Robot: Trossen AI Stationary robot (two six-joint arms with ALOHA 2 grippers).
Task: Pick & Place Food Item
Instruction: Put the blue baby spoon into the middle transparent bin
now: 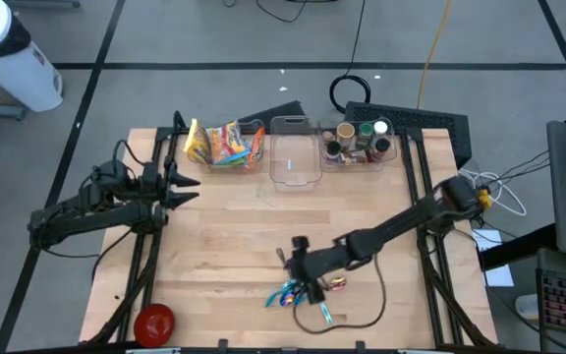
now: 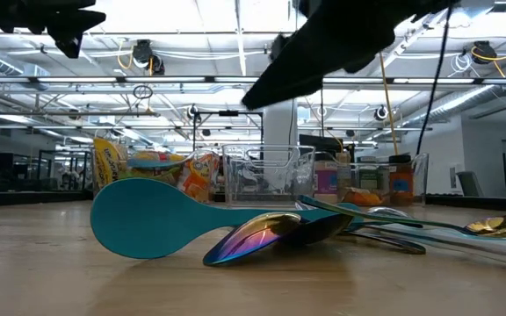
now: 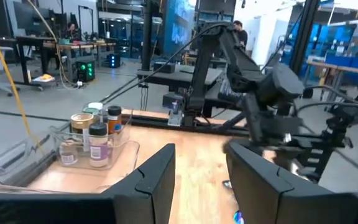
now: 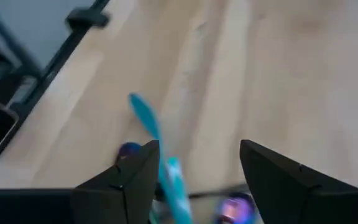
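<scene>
Bright overhead light, blurred wrist views

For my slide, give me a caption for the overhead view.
Right gripper open above the utensil pile; left gripper waits near the snack bin.

both pincers (image 1: 187, 184) (image 1: 301, 278) open, empty

Wooden table (image 1: 224, 246): 3 clear bins (image 1: 295, 157), utensils (image 1: 298, 293), red object (image 1: 154, 323).
</scene>
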